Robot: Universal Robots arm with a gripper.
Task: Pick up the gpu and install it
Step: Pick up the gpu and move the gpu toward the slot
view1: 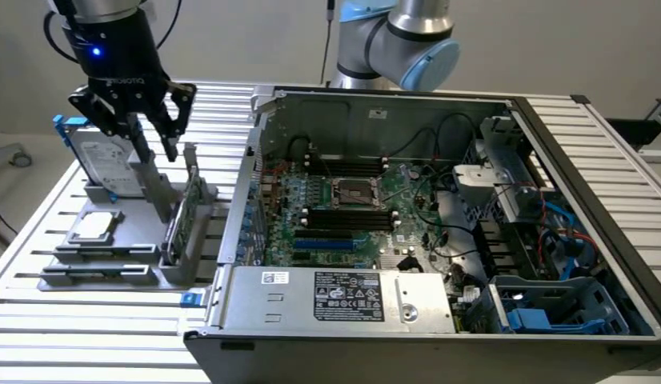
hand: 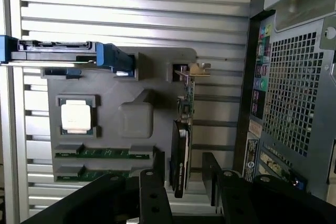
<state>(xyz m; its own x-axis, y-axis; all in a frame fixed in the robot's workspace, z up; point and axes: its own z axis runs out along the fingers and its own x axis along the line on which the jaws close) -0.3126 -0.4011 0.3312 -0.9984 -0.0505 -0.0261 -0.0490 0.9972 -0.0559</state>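
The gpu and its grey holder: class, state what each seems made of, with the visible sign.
The gpu: green board, likely fibreglass laminate; black shroud, probably plastic; shiny metal bracket. The holder: matte grey, moulded recesses, probably plastic.

- Gripper (view1: 154, 150): black, with a blue light on its body.
- GPU (hand: 181, 150), beneath the gap between the fingers (hand: 152, 198): black shroud, green board edge.
- Holder tray (hand: 110, 85), beyond the fingers: plain grey.
- Hard drive (view1: 101, 164), at the tray's end farthest from the fingers: silver, blue frame.
- Memory sticks (hand: 105, 153), just beside the fingers: green.
- CPU (hand: 76, 116): whitish-silver.
- Table (hand: 131, 3): silver, ribbed in parallel slats.
- Computer case (hand: 294, 87): grey, rear panel perforated in a fine grid.
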